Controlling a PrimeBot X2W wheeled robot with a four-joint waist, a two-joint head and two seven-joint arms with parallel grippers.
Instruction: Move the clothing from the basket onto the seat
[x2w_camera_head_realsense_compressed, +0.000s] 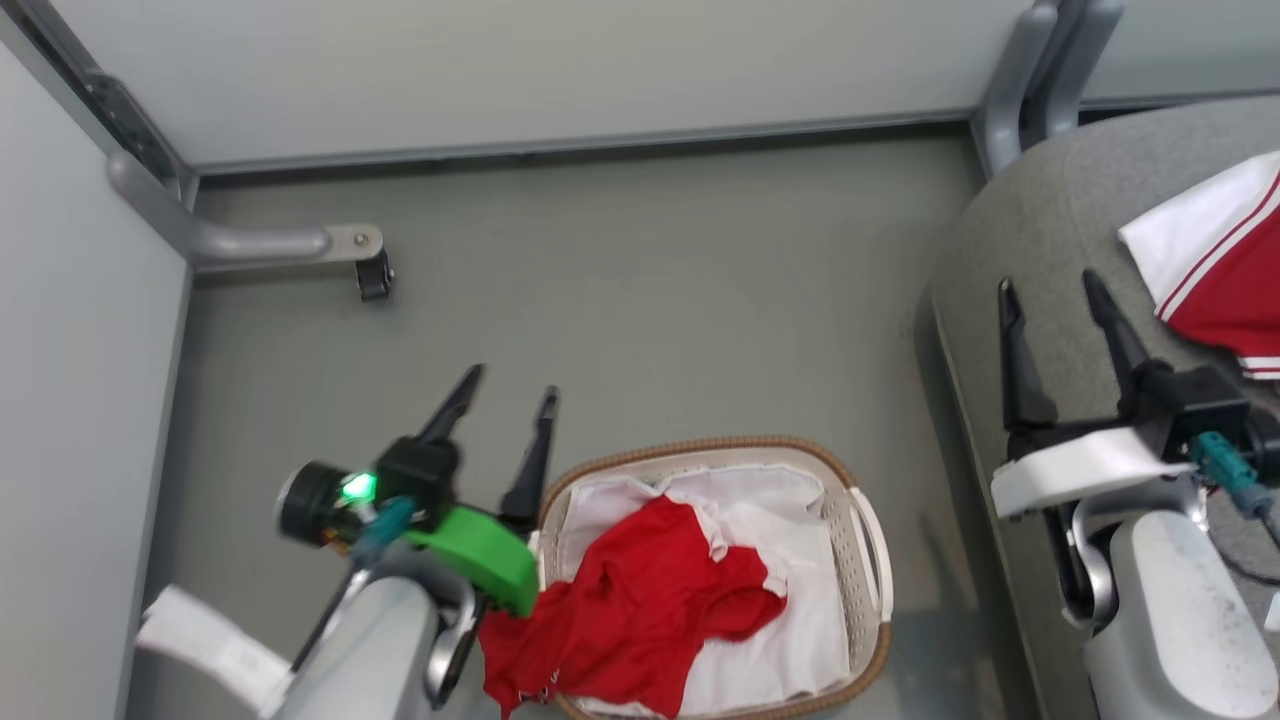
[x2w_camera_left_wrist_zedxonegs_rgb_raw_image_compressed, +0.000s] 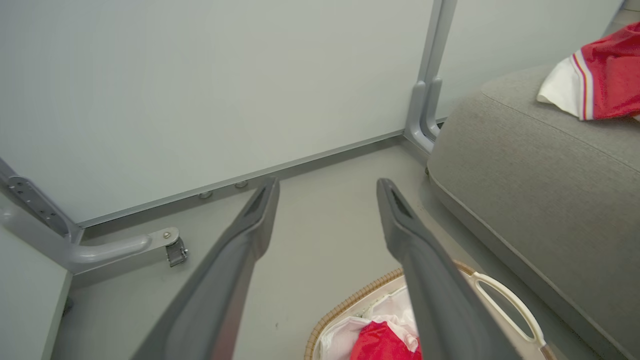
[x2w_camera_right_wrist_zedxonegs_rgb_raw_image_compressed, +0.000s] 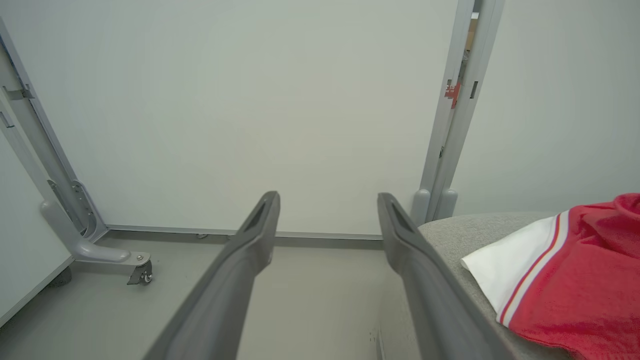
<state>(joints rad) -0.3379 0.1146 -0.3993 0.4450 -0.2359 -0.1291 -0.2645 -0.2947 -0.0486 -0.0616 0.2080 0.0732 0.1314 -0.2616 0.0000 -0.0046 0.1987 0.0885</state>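
Grey floor (x2w_camera_head_realsense_compressed: 650, 300) and pale partitions frame the head view. Between the arms stands the basket (x2w_camera_head_realsense_compressed: 855, 545), its red jersey (x2w_camera_head_realsense_compressed: 640, 600) slumped across the white liner (x2w_camera_head_realsense_compressed: 790, 520) and over the near left rim. Left fingers (x2w_camera_head_realsense_compressed: 533, 455) stand apart and empty just beside that rim; right fingers (x2w_camera_head_realsense_compressed: 1015, 350), also apart, hang over the seat (x2w_camera_head_realsense_compressed: 1030, 210), where a red and white garment (x2w_camera_head_realsense_compressed: 1220, 270) lies. A pinch taken too deep could, I judge, gather liner with jersey and drag or tip the basket

From the left wrist, the basket's handle (x2w_camera_left_wrist_zedxonegs_rgb_raw_image_compressed: 505, 300) sits to the right of the right finger, the seat's edge near: a low carry might snag there

From the right wrist, a partition post (x2w_camera_right_wrist_zedxonegs_rgb_raw_image_compressed: 450, 150) and a castor foot (x2w_camera_right_wrist_zedxonegs_rgb_raw_image_compressed: 142, 272) stand beyond the seat corner; neither blocks the way
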